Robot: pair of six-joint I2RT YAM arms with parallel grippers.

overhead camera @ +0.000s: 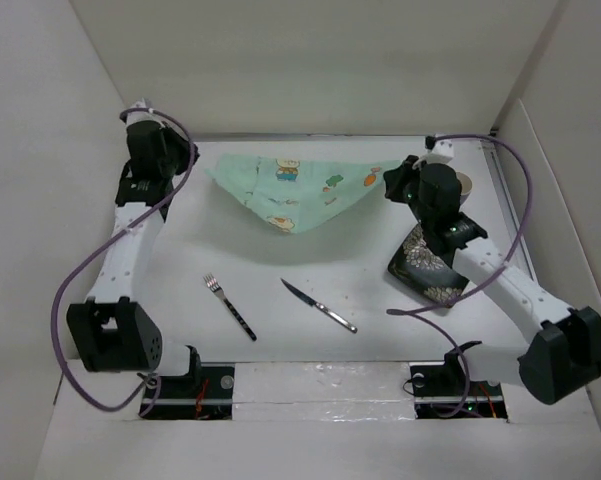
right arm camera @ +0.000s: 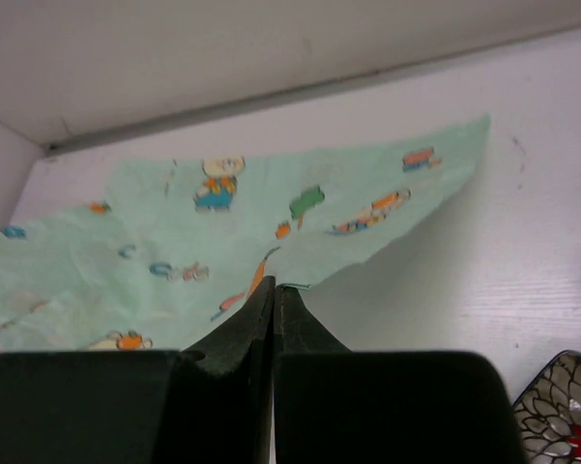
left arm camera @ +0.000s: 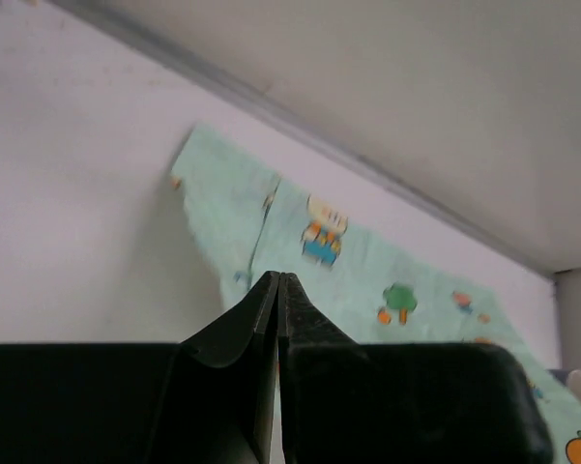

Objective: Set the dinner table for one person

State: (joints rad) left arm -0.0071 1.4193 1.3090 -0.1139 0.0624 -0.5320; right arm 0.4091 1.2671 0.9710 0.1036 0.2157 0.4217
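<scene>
A mint-green cartoon-printed placemat (overhead camera: 290,185) hangs above the far half of the white dinner table (overhead camera: 310,330), sagging to a point in the middle and casting a shadow below. My left gripper (overhead camera: 198,160) is at its left corner. In the left wrist view that gripper (left arm camera: 278,275) is shut, with the placemat (left arm camera: 367,261) running down to the tips. My right gripper (overhead camera: 388,180) holds the right corner. In the right wrist view this gripper (right arm camera: 275,282) is shut on the placemat's (right arm camera: 174,222) edge.
A fork (overhead camera: 230,307) and a knife (overhead camera: 318,305) lie on the near part of the table. A dark flower-patterned dish (overhead camera: 427,265) sits under the right arm, and a pale cup (overhead camera: 464,186) stands behind it. White walls close in the sides and back.
</scene>
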